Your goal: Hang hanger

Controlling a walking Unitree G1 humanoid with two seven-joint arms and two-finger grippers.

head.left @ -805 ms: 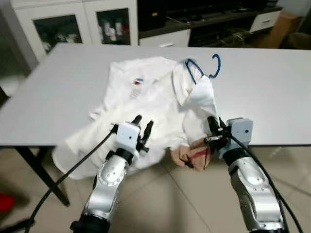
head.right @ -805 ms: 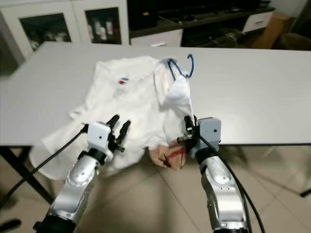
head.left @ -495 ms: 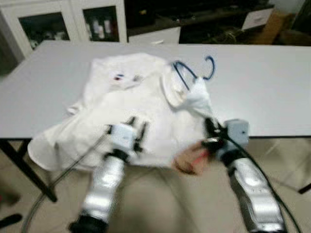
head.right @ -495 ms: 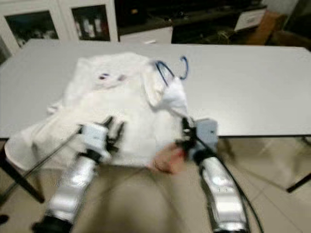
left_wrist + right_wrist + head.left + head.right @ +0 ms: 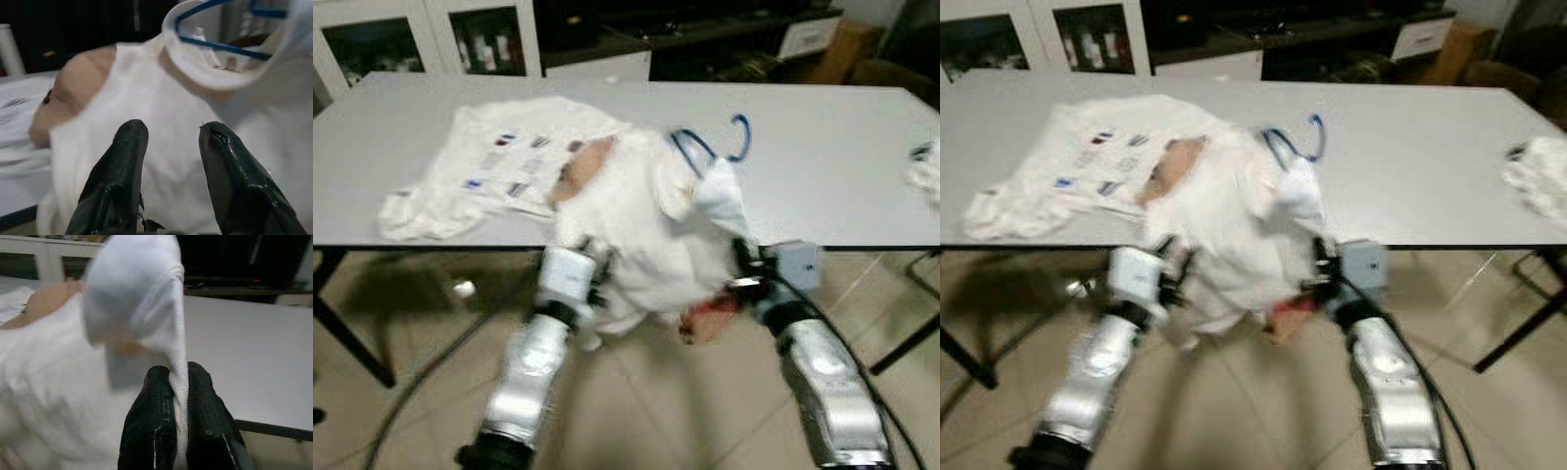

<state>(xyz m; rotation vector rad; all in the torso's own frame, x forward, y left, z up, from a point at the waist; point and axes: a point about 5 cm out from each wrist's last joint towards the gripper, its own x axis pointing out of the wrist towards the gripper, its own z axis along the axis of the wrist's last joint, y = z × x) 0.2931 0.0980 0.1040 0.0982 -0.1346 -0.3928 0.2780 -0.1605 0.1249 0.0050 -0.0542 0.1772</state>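
Observation:
A white shirt (image 5: 646,215) is held up in the air before the front edge of the grey table (image 5: 832,147) and hangs down toward the floor. A blue hanger (image 5: 745,137) sits in its collar, with the hook up in the air above the tabletop; the hanger's blue wire (image 5: 220,46) also shows in the left wrist view. My right gripper (image 5: 178,377) is shut on a fold of the shirt below the table edge (image 5: 742,259). My left gripper (image 5: 171,134) is open, both fingers pointing at the shirt's front, close to the hanging cloth (image 5: 599,272). A tan patch (image 5: 578,168) shows beside the collar.
More white fabric with small prints (image 5: 470,171) is spread over the table's left part. Another white cloth (image 5: 925,176) lies at the right edge. Glass-door cabinets (image 5: 480,44) stand behind the table. A dark table leg (image 5: 352,343) is at the left, over a tiled floor.
The camera has shifted. The shirt has been carried to the right and now hangs in the air before the front edge, still held by my right gripper. The left gripper stays open.

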